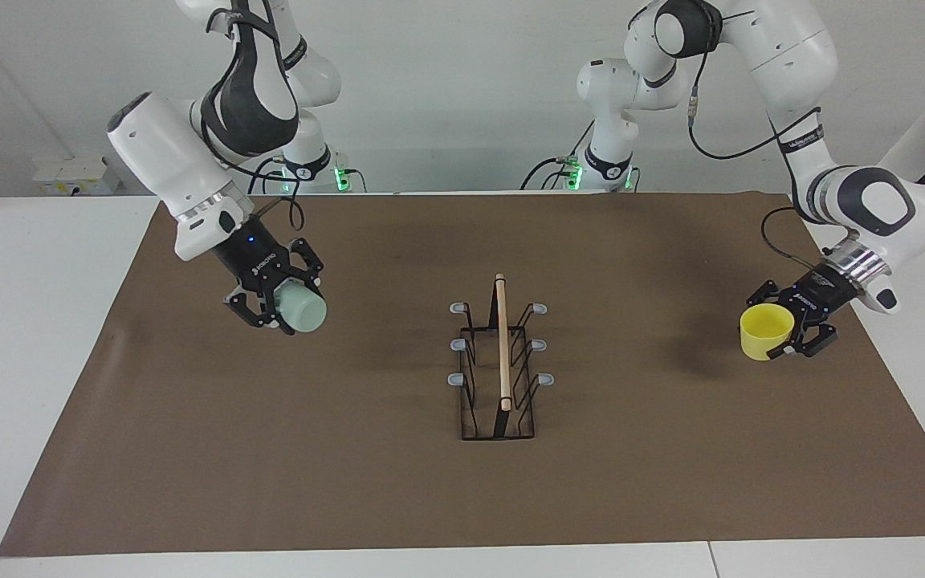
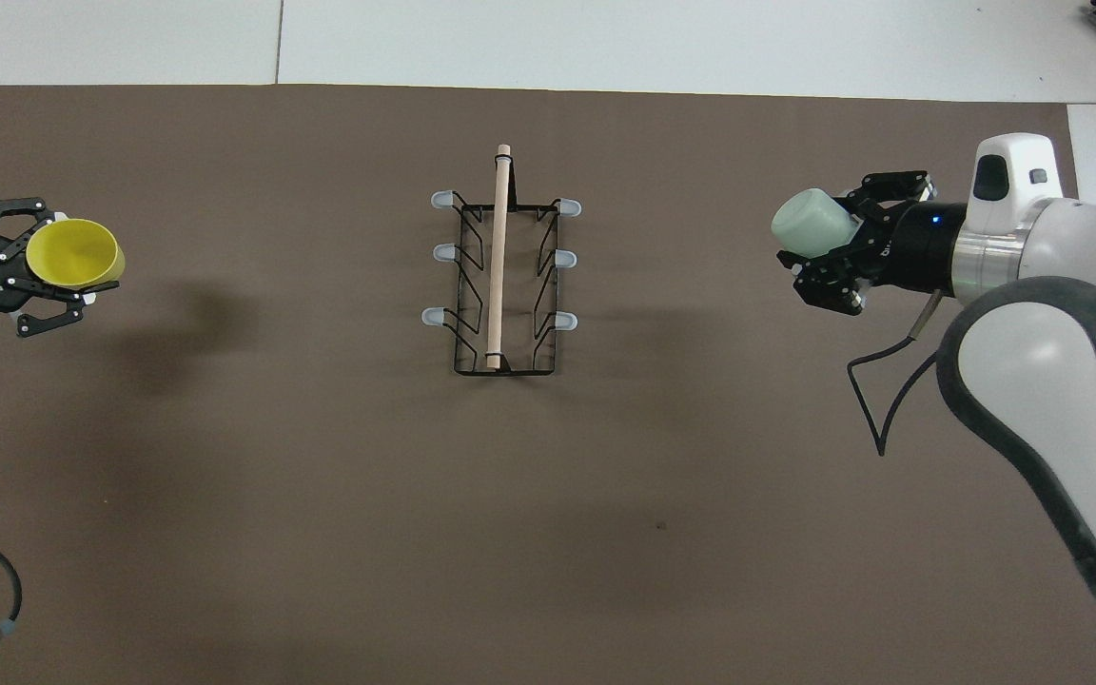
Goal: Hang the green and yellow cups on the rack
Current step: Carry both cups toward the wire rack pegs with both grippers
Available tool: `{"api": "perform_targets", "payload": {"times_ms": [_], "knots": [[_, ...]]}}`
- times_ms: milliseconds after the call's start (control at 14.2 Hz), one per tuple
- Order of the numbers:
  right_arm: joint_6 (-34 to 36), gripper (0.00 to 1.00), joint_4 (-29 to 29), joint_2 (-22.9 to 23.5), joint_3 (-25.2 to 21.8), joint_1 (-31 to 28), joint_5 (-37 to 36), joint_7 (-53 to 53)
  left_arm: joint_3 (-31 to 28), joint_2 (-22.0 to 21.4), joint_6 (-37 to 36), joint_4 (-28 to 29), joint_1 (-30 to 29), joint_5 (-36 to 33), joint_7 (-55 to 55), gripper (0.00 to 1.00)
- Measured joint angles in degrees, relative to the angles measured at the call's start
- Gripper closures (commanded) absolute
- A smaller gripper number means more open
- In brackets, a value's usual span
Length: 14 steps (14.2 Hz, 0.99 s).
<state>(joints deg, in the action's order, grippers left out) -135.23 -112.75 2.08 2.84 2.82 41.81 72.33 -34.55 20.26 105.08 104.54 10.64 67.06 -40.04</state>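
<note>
We've got the right gripper [image 1: 282, 309] clamping the green cup [image 1: 303, 310], the left gripper [image 1: 792, 325] the yellow cup [image 1: 766, 331]; miss a prong and we could topple the rack [image 1: 499, 361].

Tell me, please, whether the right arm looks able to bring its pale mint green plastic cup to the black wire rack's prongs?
Probably yes: the right gripper holds the pale mint green plastic cup above bare mat, nothing lies between it and the black wire rack, and every prong is bare.
</note>
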Motion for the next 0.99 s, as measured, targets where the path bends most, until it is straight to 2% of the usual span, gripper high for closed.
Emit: {"api": "perform_targets", "payload": {"times_ms": [282, 493, 634, 775, 986], "knots": [[-2.07, 0.66, -1.44, -0.58, 0.14, 0.13, 16.95, 7.94, 2.31, -5.08, 0.83, -1.93, 0.34, -9.37, -2.01, 0.83], [-3.17, 0.66, -3.59, -2.18, 0.20, 1.95, 33.73, 15.95, 6.70, -7.68, 1.28, -4.53, 0.43, -18.05, -2.60, 0.86], [-5.04, 0.66, -5.83, -3.67, 0.26, 3.78, 42.11, 20.43, 9.71, -9.27, 1.30, -5.93, 0.50, -22.88, -2.90, 0.86], [-8.84, 0.66, -8.12, -4.96, 0.29, 6.59, 49.76, 25.09, 13.15, -11.50, 1.34, -6.31, 0.53, -29.11, -3.72, 0.87], [-16.09, 0.66, -10.07, -5.50, 0.46, 14.16, 67.80, 35.93, 19.08, -14.82, 2.53, -6.36, 0.54, -37.62, -4.61, 0.87]]}}
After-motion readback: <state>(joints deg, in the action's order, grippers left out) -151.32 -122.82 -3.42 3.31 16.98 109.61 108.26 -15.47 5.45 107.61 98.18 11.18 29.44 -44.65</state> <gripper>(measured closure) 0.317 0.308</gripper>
